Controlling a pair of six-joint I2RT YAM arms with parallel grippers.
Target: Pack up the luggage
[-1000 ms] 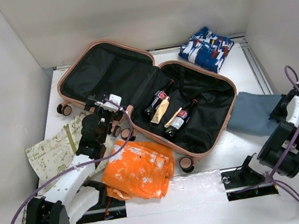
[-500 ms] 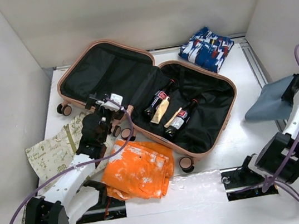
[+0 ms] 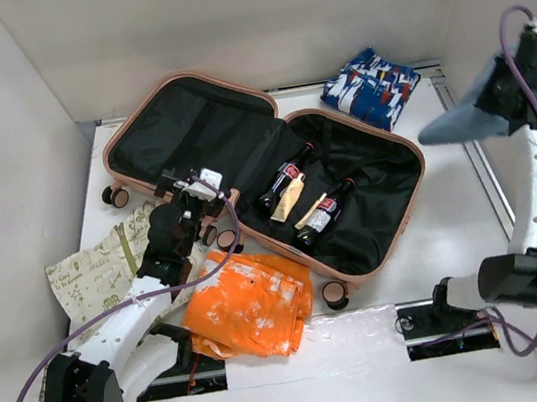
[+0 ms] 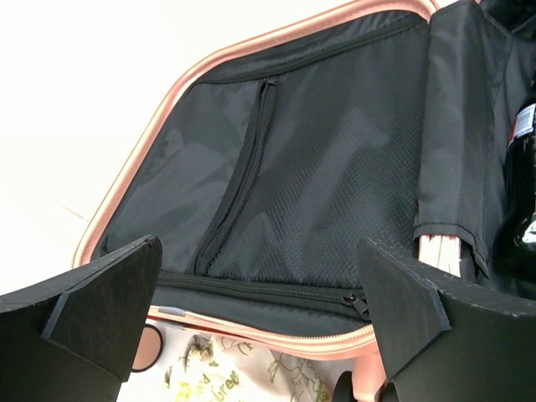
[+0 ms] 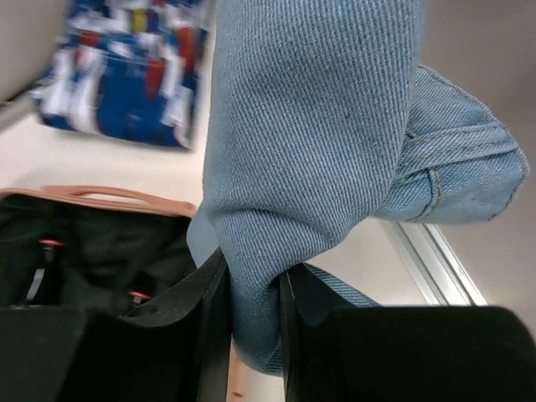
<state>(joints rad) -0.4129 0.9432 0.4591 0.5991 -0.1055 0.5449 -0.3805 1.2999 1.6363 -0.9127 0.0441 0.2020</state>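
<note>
The salmon-pink luggage (image 3: 395, 238) lies open on the table, black lining up, with two dark bottles (image 3: 323, 213) in its right half. My right gripper (image 3: 497, 106) is shut on folded blue denim cloth (image 3: 459, 122) and holds it high in the air to the right of the luggage; the wrist view shows the denim (image 5: 310, 151) pinched between the fingers. My left gripper (image 3: 184, 188) is open and empty at the near rim of the luggage's left half (image 4: 276, 335), facing its empty lining (image 4: 318, 184).
An orange garment (image 3: 249, 305) lies in front of the luggage. A cream printed cloth (image 3: 97, 272) lies at the left under my left arm. A blue, white and red patterned bundle (image 3: 371, 87) sits at the back right. White walls stand on three sides.
My right arm has lifted the blue denim off the table and raised it up and toward the back right. My left arm has not moved.
</note>
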